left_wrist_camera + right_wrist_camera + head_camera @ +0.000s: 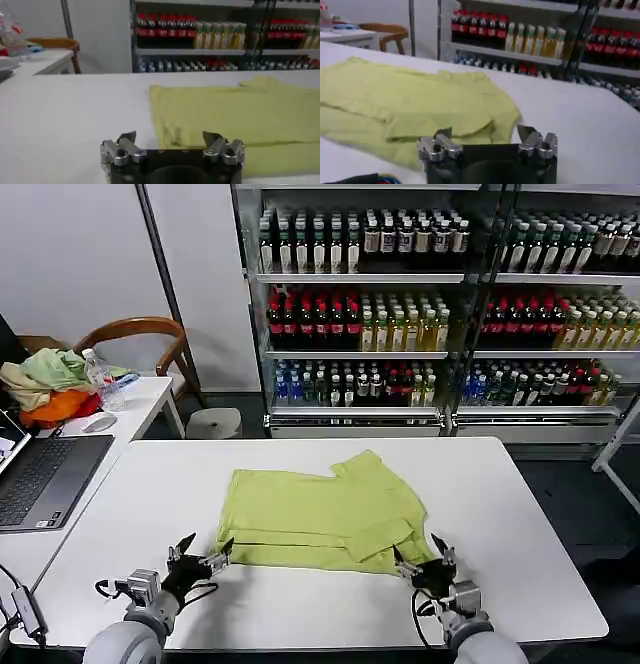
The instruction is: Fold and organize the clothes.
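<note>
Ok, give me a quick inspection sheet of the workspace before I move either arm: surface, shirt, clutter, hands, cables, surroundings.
Surface: white table, bare around the shirt.
Job's things: lime T-shirt lies flat mid-table, partly folded, with one sleeve turned in on the robot's right side.
Clutter: nothing seen on the work table; the side table holds a cloth heap, a water bottle, a mouse and a laptop.
Grippers: left hand open at the shirt's near left corner; right hand open at its near right corner; neither holds fabric.
Cables: black wires loop at both wrists, near the table's front edge.
Surroundings: drink shelves behind, wooden chair, stool.
</note>
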Available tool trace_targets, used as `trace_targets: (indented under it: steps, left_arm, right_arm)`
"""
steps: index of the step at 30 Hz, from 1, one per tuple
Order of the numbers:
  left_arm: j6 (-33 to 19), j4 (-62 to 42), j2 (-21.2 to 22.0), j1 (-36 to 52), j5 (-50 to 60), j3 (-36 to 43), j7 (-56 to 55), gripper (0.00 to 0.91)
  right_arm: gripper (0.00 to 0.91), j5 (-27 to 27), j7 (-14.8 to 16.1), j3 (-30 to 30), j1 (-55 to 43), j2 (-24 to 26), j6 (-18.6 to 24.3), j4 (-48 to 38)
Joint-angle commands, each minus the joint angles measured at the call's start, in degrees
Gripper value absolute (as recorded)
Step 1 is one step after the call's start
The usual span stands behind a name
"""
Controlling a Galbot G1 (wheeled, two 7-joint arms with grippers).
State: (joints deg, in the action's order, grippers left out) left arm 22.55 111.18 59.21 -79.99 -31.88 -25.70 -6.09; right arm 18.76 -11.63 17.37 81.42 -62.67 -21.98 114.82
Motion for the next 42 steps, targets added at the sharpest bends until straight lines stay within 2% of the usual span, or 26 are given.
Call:
trace_targets:
  steps: [1,20,26,30,35,42]
  left_arm:
    - [6.04,0.47,0.08,-1.45,-0.38,-0.24,-2.09,0.04]
    - [6.84,-1.47,-0.52,0.5,0.38,1.55,-1.06,0.04]
    - [5.59,2.78,-0.56,-3.08,6.31,1.35,2.53,0.03]
    - [7.57,7.76,-0.63,-7.27,6.37,-0.9,1.64,0.03]
    - [8.6,12.98,-2.29,-13.14,6.65,-4.64,1.32,0.03]
    - [8.22,15.84,-2.18,-18.77,7.48,-7.75,1.55,0.03]
  right_arm:
    - [0.0,1.29,-1.7,0.55,3.48,-0.01,-1.98,2.21]
    - [0.0,2.14,-1.94,-0.31,2.66,-0.83,-1.76,0.55]
    - [0.0,1.96,-1.48,0.33,5.73,-0.31,-1.8,4.06]
    - [0.0,1.13,-1.21,1.05,9.55,-0.06,-1.61,6.94]
    - [0.0,-1.89,-0.51,2.12,15.77,0.97,0.59,9.66]
    - [0.0,-3.46,-0.44,2.13,21.13,0.88,2.42,12.14]
